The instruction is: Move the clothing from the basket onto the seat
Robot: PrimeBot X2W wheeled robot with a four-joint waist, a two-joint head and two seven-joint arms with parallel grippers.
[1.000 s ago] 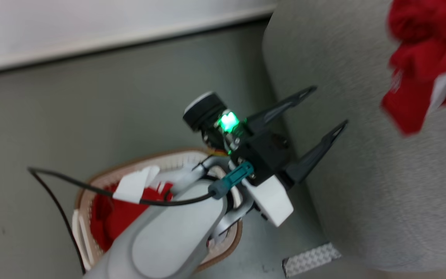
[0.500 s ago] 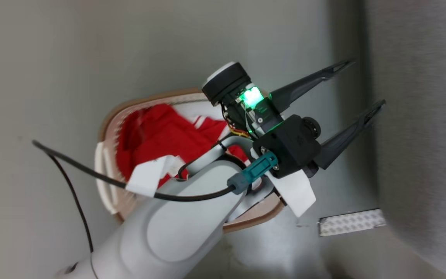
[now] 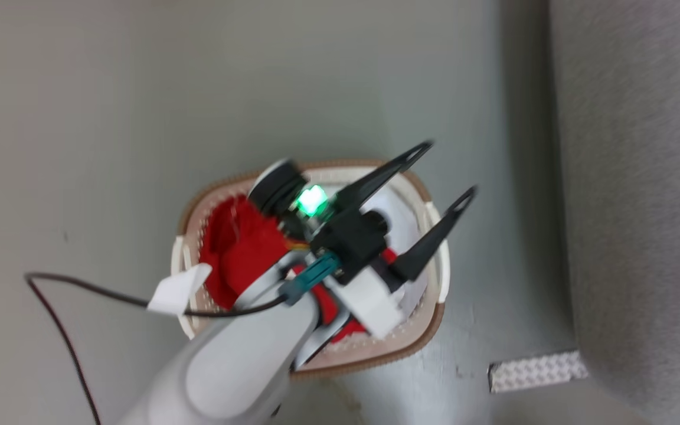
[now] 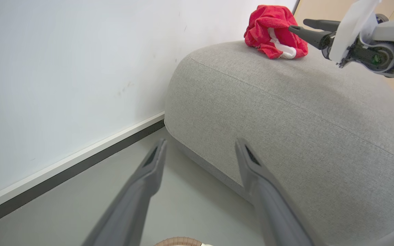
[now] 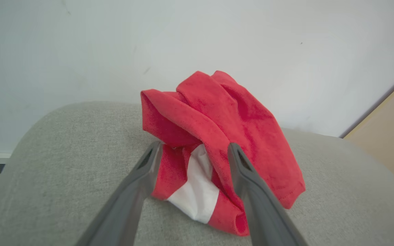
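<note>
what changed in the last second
The head camera turned, so the whole picture shifted. Measured against the basket, the left pincer swung from the sofa side back over the basket, above the red clothes inside. It was open before and is open now, holding nothing. The basket has stayed beside the sofa.

The left gripper [image 3: 449,168] has its two long dark fingers spread wide apart, and in the head view they point up and to the right. It sits at the end of the pale left forearm [image 3: 239,366], which rises from the bottom edge, and a green light [image 3: 310,200] glows at the wrist. The right gripper [image 5: 195,146] also holds its fingers well apart, stretched straight forward.
</note>
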